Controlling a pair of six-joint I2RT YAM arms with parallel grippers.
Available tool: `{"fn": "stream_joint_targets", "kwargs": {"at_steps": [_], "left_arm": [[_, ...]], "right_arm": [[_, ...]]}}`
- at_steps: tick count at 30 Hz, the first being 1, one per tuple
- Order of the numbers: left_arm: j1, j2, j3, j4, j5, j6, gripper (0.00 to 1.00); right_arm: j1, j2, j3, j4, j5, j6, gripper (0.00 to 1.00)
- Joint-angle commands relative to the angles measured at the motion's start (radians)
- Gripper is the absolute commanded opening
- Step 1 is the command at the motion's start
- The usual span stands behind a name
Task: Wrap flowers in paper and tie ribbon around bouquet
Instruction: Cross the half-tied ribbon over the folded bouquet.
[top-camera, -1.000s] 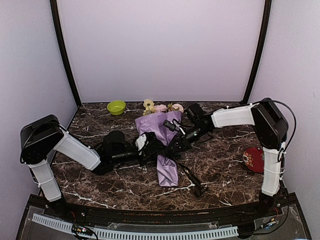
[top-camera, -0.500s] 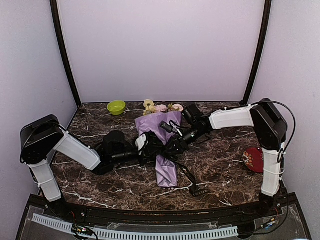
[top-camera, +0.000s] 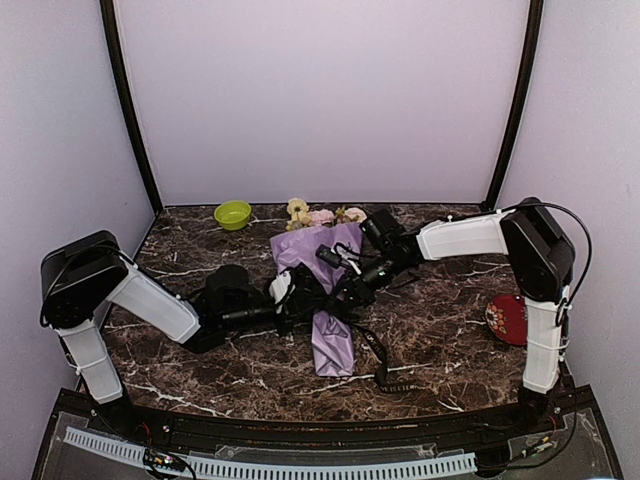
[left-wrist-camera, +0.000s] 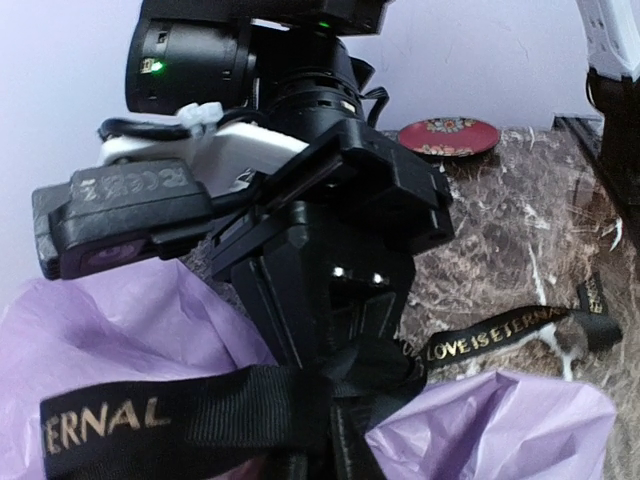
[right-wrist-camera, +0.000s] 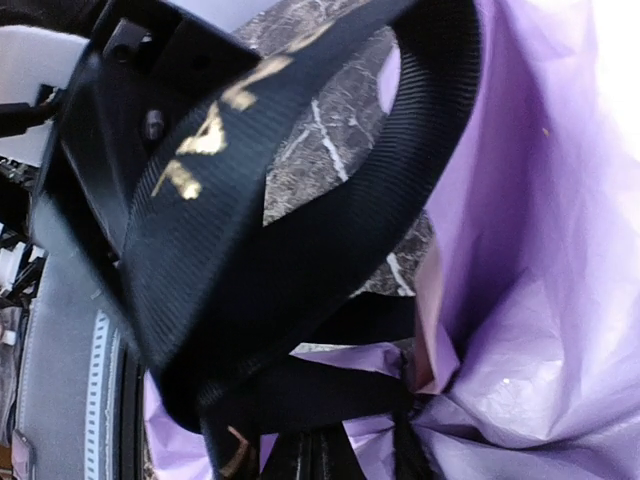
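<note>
- Top external view: fingertips of both arms vanish in a dark tangle at the waist of the lilac tissue-paper bouquet (top-camera: 312, 250), which lies at the middle of the dark marble counter (top-camera: 450, 340), pink and yellow heads toward its far edge.
- How far the left gripper (top-camera: 298, 300) stands open: cannot tell.
- The right gripper (left-wrist-camera: 335, 385) is closed, pinching the narrow black gold-lettered ribbon (left-wrist-camera: 500, 328).
</note>
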Motion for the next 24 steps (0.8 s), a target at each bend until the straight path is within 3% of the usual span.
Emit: {"fn": "stream_joint_targets", "kwargs": {"at_steps": [1, 7, 12, 16, 20, 24], "left_arm": [[0.009, -0.045, -0.032, 0.046, -0.008, -0.067, 0.35], [0.042, -0.106, -0.089, 0.025, 0.017, -0.18, 0.57], [0.047, -0.216, -0.176, -0.046, -0.001, -0.183, 0.54], [0.08, -0.31, -0.209, -0.144, -0.022, -0.274, 0.52], [0.145, -0.337, -0.138, -0.203, 0.067, -0.411, 0.62], [0.19, -0.269, 0.011, -0.275, 0.194, -0.528, 0.71]], "right_arm": [[0.005, -0.039, -0.009, 0.02, 0.099, 0.029, 0.0], [0.039, -0.068, -0.001, -0.022, 0.259, -0.007, 0.0], [0.061, -0.084, 0.005, -0.039, 0.351, -0.022, 0.0], [0.08, -0.083, 0.027, -0.069, 0.408, -0.046, 0.0], [0.087, -0.08, 0.042, -0.079, 0.416, -0.055, 0.0], [0.089, -0.083, 0.044, -0.068, 0.411, -0.054, 0.0]]}}
